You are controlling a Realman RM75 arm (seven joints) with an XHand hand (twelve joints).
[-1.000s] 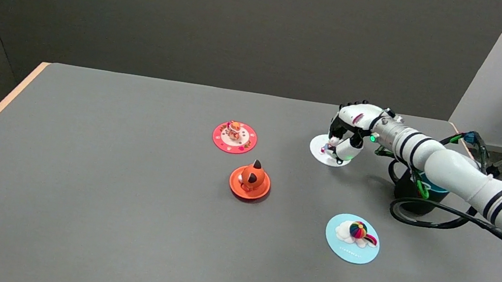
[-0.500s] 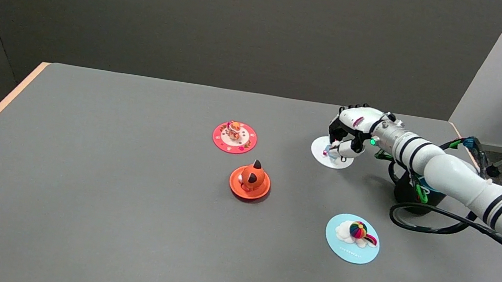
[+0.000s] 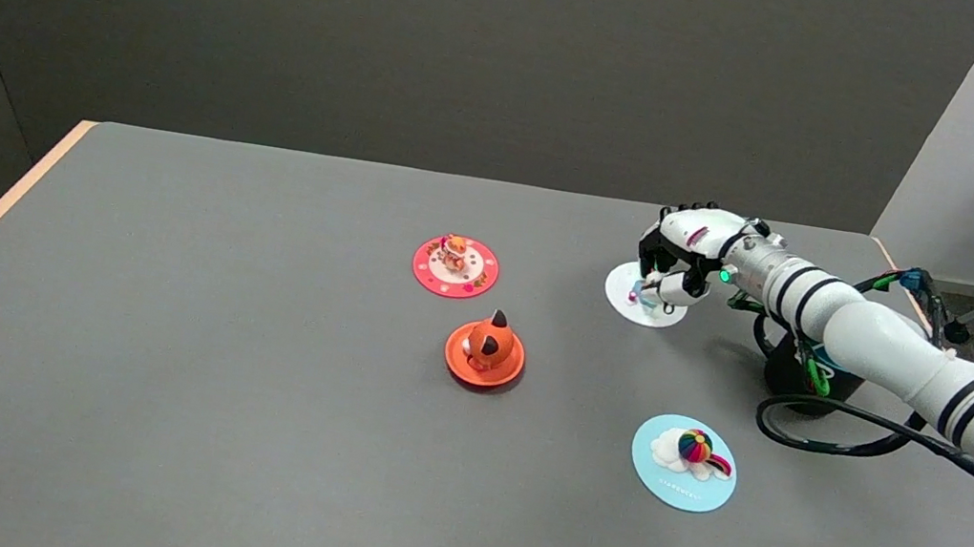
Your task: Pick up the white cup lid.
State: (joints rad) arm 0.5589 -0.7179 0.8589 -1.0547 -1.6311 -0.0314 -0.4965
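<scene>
your right hand [image 3: 681, 254] had sunk lower onto the white lid [image 3: 643, 299] and curled its fingers around the small knob; the lid lay on the table [image 3: 193, 365], not lifted yet.

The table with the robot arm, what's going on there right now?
The robot's right hand is down on a white cup lid at the far right of the grey table, fingers curled around the small figure on top of it. The lid looks to be on the table, not lifted yet. Three other lids lie untouched: a pink one, an orange one and a light blue one.
</scene>
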